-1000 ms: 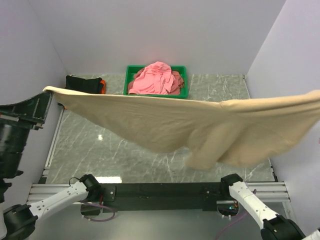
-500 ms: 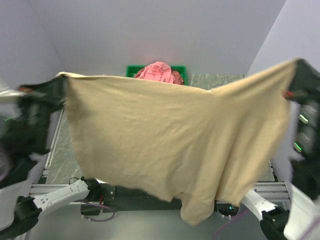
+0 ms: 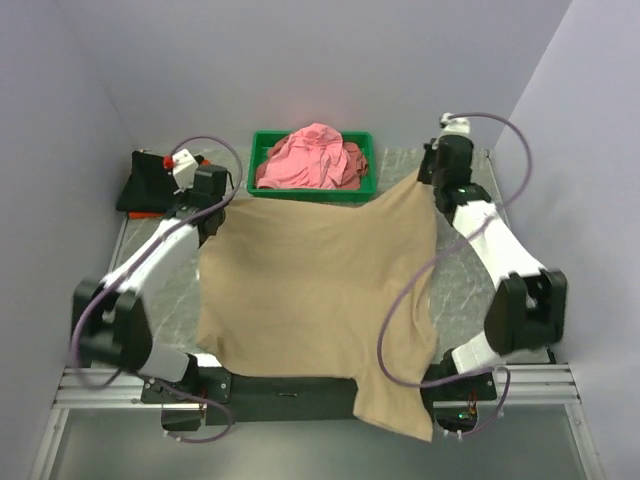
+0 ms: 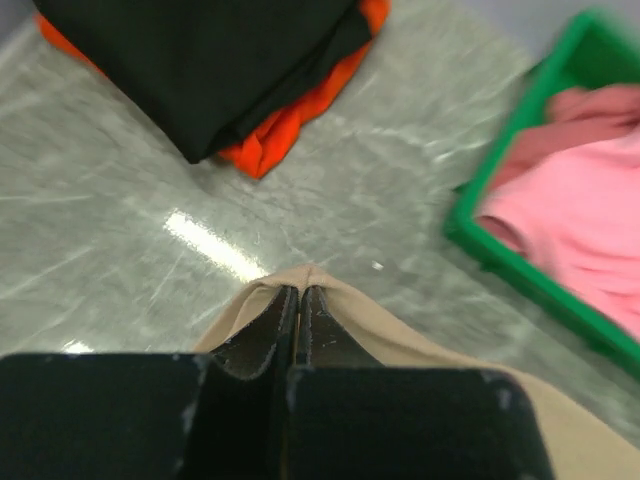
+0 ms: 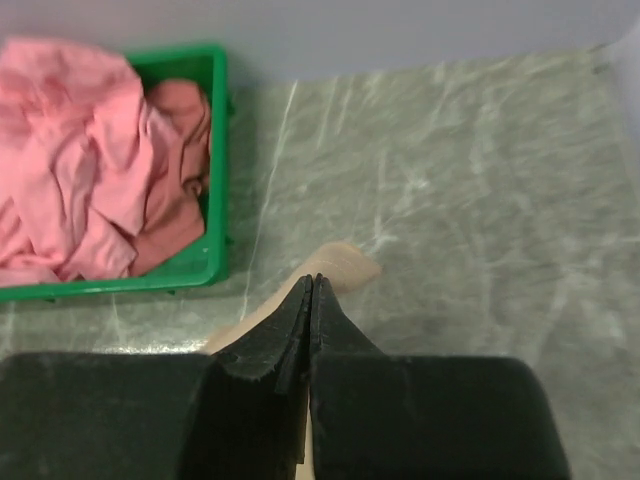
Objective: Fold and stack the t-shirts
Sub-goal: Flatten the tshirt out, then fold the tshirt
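Tan t-shirt [image 3: 310, 280] is held stretched out above the desk [image 3: 400, 165], its near edge hanging over the front, just before the green tray [image 3: 262, 150] holding pink t-shirts [image 3: 310, 155]. Left tool [image 4: 298, 300] and right tool [image 5: 312, 290] are each pinching a far corner, closed tight on the cloth.

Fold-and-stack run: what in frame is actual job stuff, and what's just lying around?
Job:
- tan t-shirt, stretched out above the table, far corners pinched in both arms' shut jaws
- pink t-shirts, heaped in the tray
- black t-shirt, lying on the orange t-shirt

Just there:
- green tray
- table
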Robot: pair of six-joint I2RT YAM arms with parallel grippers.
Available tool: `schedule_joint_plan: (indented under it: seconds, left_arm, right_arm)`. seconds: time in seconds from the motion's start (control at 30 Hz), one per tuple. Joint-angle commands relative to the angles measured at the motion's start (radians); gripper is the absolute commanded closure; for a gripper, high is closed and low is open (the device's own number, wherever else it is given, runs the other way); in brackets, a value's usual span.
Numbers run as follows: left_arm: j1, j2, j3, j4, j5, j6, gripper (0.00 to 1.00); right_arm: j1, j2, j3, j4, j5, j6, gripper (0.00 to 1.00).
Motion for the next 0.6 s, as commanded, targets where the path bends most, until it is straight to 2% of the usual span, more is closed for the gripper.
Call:
schedule_joint_plan:
  seconds: [0.0, 0.03, 0.13, 0.27, 0.57]
  left_arm:
    - [0.061, 0.163, 0.067, 0.155, 0.139, 0.003, 1.00]
    - [0.081, 0.262, 0.104, 0.117, 0.151, 0.000, 1.00]
    - [0.109, 0.395, 0.201, 0.109, 0.197, 0.006, 1.00]
    - [0.115, 0.440, 0.224, 0.155, 0.223, 0.018, 1.00]
    - [0.140, 0.467, 0.259, 0.162, 0.229, 0.053, 1.00]
  right_arm:
    - [-0.007, 0.149, 0.088, 0.138, -0.086, 0.008, 1.00]
    - [-0.006, 0.186, 0.111, 0.132, -0.100, 0.012, 1.00]
    - [-0.004, 0.292, 0.177, 0.130, -0.135, 0.001, 1.00]
    - [-0.004, 0.364, 0.224, 0.127, -0.131, -0.014, 1.00]
    - [-0.003, 0.355, 0.221, 0.139, -0.114, -0.047, 1.00]
